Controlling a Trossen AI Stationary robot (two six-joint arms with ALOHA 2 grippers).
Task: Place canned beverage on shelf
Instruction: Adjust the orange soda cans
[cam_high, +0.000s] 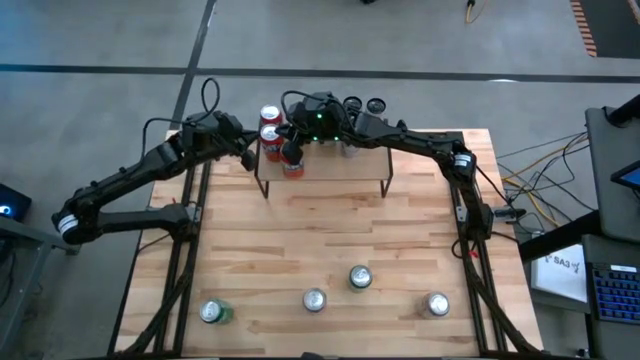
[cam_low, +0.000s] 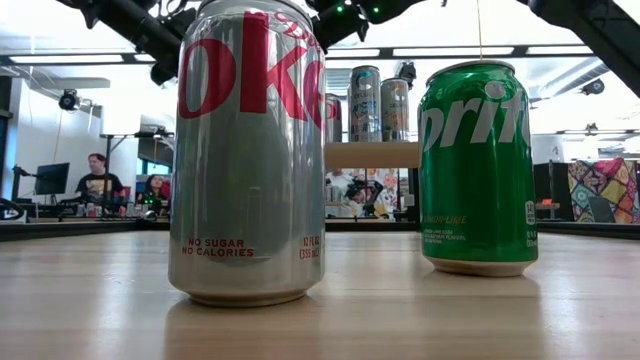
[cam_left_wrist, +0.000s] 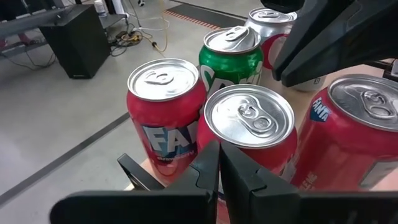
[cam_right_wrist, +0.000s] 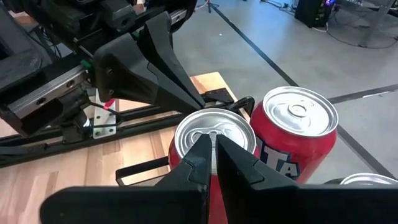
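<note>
A red aluminium Fanta can stands on the small raised light-wood shelf, directly under both grippers; the left gripper and right gripper hover closed, holding nothing.

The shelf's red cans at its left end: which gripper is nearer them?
Too close to call. Both the left gripper and right gripper sit shut directly over the red cans on the shelf.

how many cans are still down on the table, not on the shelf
4 cans, all along the table's near edge in the high view: green one far left, silver, another, rightmost.
</note>
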